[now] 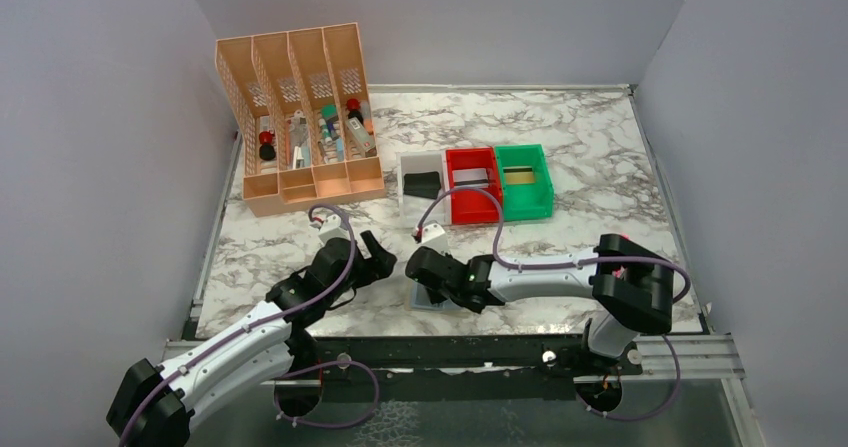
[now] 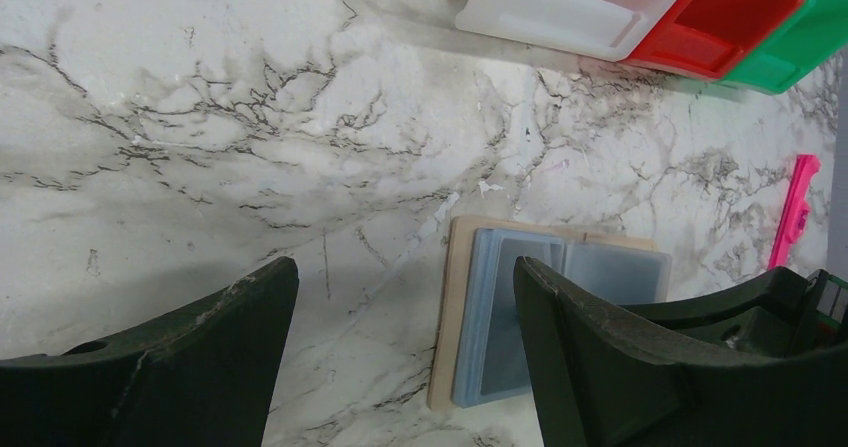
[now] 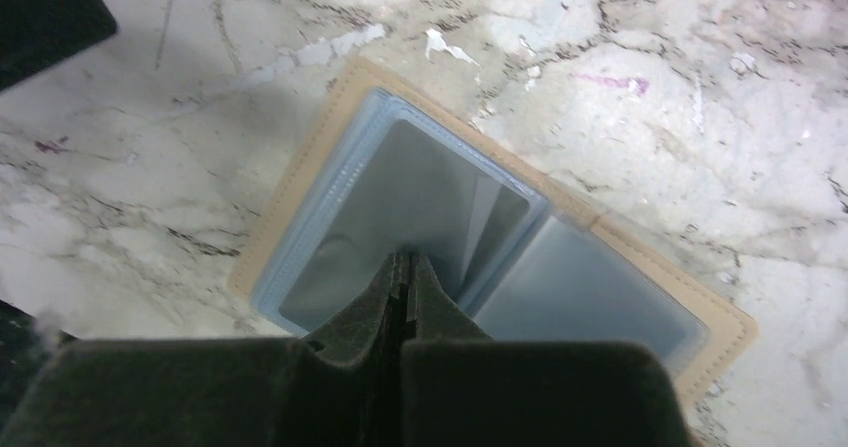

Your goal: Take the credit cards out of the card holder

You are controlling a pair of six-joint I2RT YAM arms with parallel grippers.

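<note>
The tan card holder (image 3: 300, 182) lies open on the marble, its pale blue-grey pockets facing up. It also shows in the top view (image 1: 424, 305) and the left wrist view (image 2: 490, 317). A silvery grey credit card (image 3: 400, 192) sits in its left pocket. My right gripper (image 3: 405, 257) is shut, its tips pressed onto the near part of that pocket (image 1: 432, 289). Whether a card edge is pinched between them I cannot make out. My left gripper (image 2: 405, 267) hovers open just left of the holder (image 1: 380, 257), with bare marble between its fingers. A black card (image 1: 422, 183) lies in the white bin.
White (image 1: 420, 167), red (image 1: 473, 207) and green (image 1: 525, 205) bins stand in a row behind the holder. A tall orange desk organiser (image 1: 300, 117) with small items is at the back left. A pink stick (image 2: 795, 212) lies right of the holder.
</note>
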